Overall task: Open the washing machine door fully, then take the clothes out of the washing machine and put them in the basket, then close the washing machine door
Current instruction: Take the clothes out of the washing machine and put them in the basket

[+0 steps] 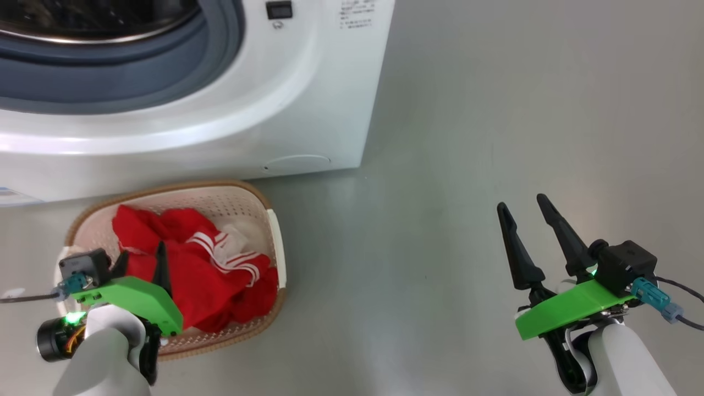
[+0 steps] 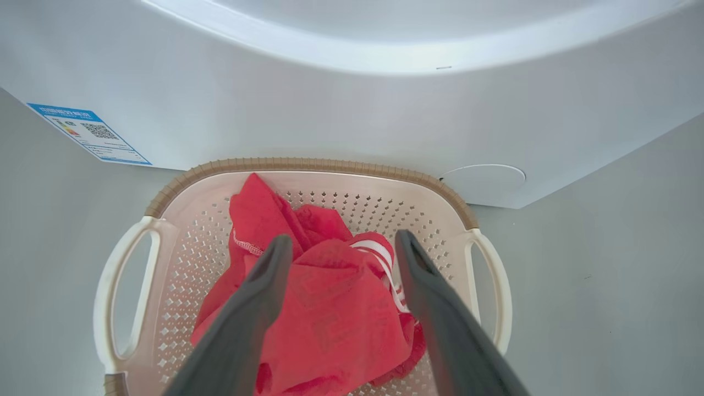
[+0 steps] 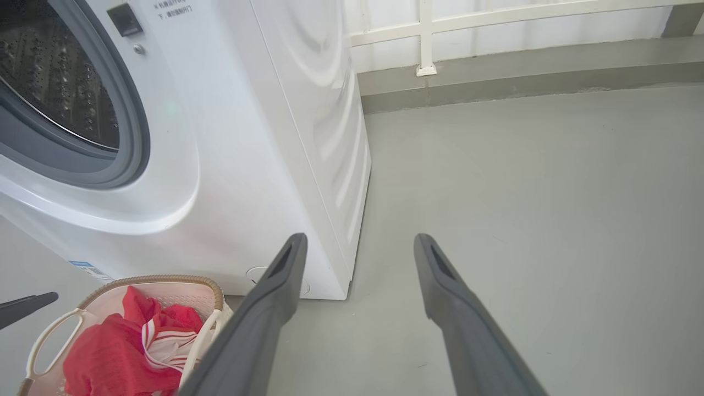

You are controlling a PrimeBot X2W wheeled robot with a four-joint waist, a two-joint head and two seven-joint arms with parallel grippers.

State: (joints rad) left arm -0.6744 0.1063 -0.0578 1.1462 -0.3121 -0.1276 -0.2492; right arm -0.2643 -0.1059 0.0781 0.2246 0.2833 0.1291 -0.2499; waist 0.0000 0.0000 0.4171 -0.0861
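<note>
**Clothes (image 1: 220, 286) in the basket (image 1: 220, 188), both hands apart**

In the head view we see the washing machine (image 1: 308, 110) at the far left, its grey rubber ring (image 1: 220, 60) and steel drum (image 1: 82, 22) uncovered. The cream basket sits on the grey floor (image 1: 495, 110) just in front of the machine, left of the round flap (image 1: 297, 163). The red clothes, one with white stripes (image 1: 236, 261), lie heaped inside it. Our left hand (image 1: 142, 252) hangs over the near left part of the basket with its two dark fingers apart. We cannot tell whether the tips touch the fabric. Our right hand (image 1: 521, 202) is well apart to the right, over bare floor, fingers spread and holding nothing.

In the left wrist view the left hand's fingers point down into the basket, spread wide, with the red heap lying between and beyond them and nothing pinched. White handles (image 2: 115, 297) flank the basket. A blue label (image 2: 88, 133) sits low on the machine's front.

In the right wrist view the right hand's fingers stand apart over the floor, near the machine's right corner. The basket with the clothes is at the near left, and a white railing (image 3: 423, 33) runs along the far wall.
</note>
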